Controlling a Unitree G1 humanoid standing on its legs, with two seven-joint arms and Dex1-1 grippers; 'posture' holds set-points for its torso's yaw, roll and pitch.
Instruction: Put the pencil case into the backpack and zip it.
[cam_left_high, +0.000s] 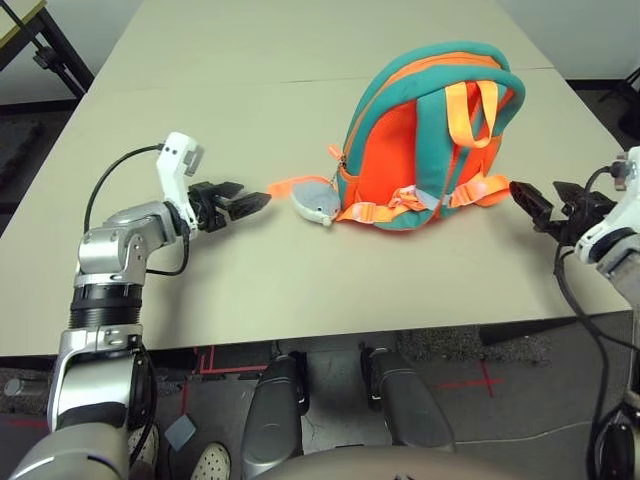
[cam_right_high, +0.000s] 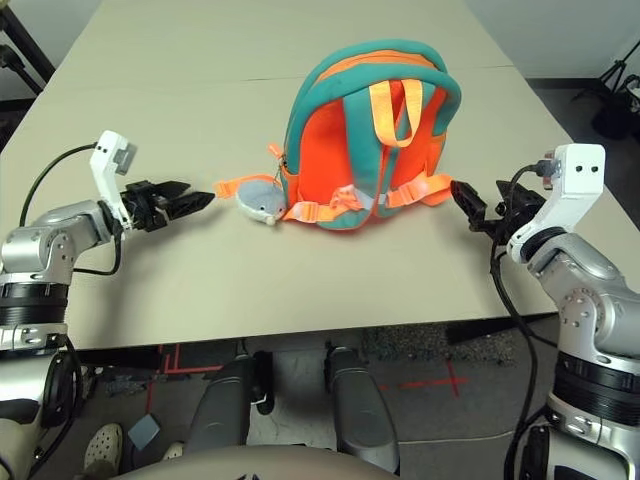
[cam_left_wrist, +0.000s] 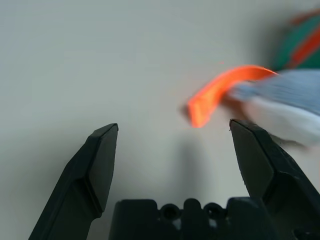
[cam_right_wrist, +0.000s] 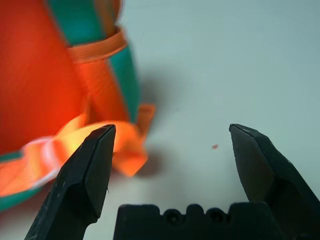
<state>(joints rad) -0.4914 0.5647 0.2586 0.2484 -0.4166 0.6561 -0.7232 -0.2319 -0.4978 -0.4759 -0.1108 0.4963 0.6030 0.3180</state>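
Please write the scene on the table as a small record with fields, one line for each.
backpack: small orange child's backpack with teal trim, on the pale table, straps facing the robot
attached toy: grey-and-white plush animal, beside the backpack's base, on the side of the left gripper
left gripper: black two-finger gripper, open, holding nothing
right gripper: black two-finger gripper, open, near an orange strap
pencil case: cannot be told whether it is inside
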